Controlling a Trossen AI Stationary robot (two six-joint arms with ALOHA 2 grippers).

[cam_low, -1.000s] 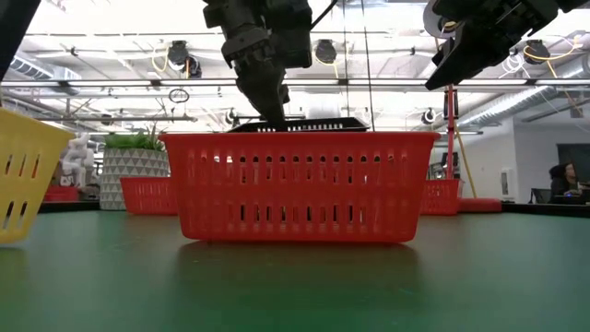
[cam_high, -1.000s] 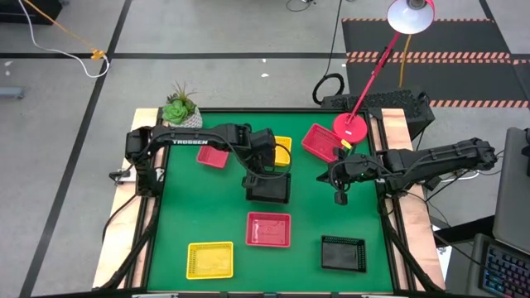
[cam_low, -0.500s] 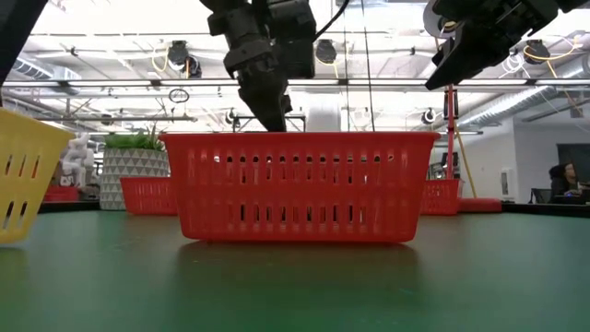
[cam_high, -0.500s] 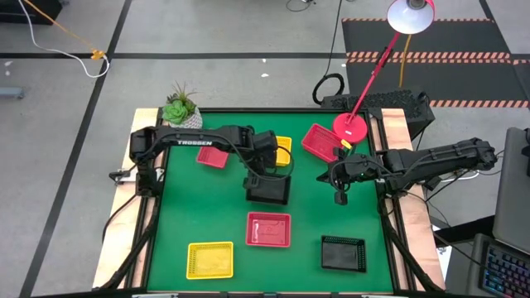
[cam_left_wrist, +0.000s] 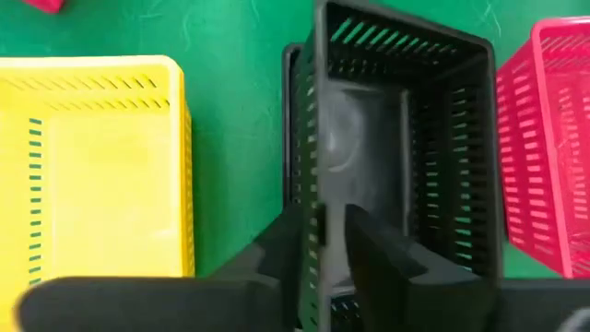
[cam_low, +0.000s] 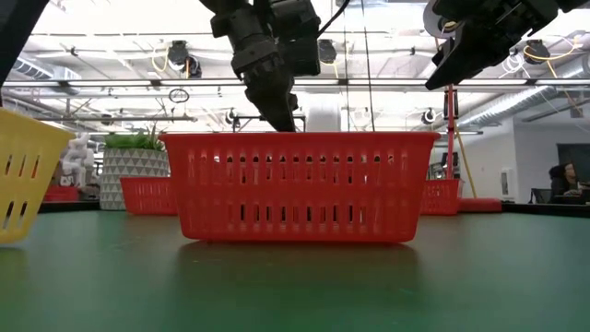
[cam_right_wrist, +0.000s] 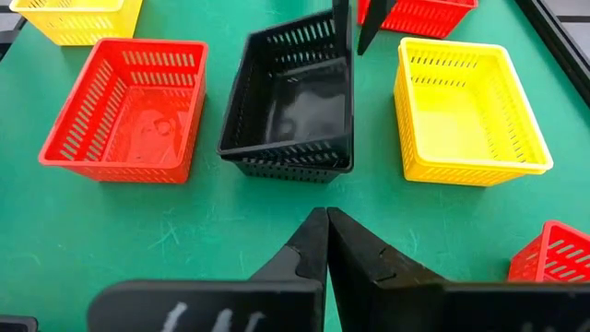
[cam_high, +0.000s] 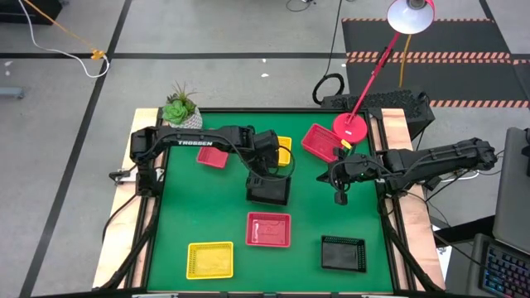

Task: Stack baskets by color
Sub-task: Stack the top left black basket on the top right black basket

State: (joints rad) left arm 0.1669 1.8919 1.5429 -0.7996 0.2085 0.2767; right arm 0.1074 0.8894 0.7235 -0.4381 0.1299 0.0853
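Near the table's middle a black basket (cam_high: 267, 190) sits nested, slightly askew, in a second black basket (cam_right_wrist: 286, 164). My left gripper (cam_left_wrist: 323, 217) is open and slants down over the upper basket's far wall (cam_left_wrist: 313, 138), with one finger outside it and one inside. Off to the right my right gripper (cam_high: 339, 197) hangs shut above the mat, with nothing in it. Loose on the mat lie red baskets (cam_high: 269, 229), (cam_high: 213, 156), (cam_high: 321, 141), yellow baskets (cam_high: 282, 151), (cam_high: 209, 259) and another black basket (cam_high: 344, 253). My left gripper stands astride the upper black basket's far wall (cam_left_wrist: 312, 231), coming slanting down from the far left. A gap shows between the inner finger (cam_left_wrist: 369, 254) and the wall. Whether the outer finger (cam_left_wrist: 281, 254) touches the wall, I cannot tell. The basket rests in the lower black one.
A yellow basket (cam_left_wrist: 92, 166) stands just beyond the black stack and a red basket (cam_right_wrist: 129, 106) just in front of it. The red lamp base (cam_high: 350, 127) stands at the far right edge and a potted plant (cam_high: 180, 112) at the far left corner.
My left gripper has come down a little with the upper black basket, which showed tilted above the red basket's rim in the low view and has now sunk out of sight behind it, onto the lower black one. The fingers have parted and let it go.
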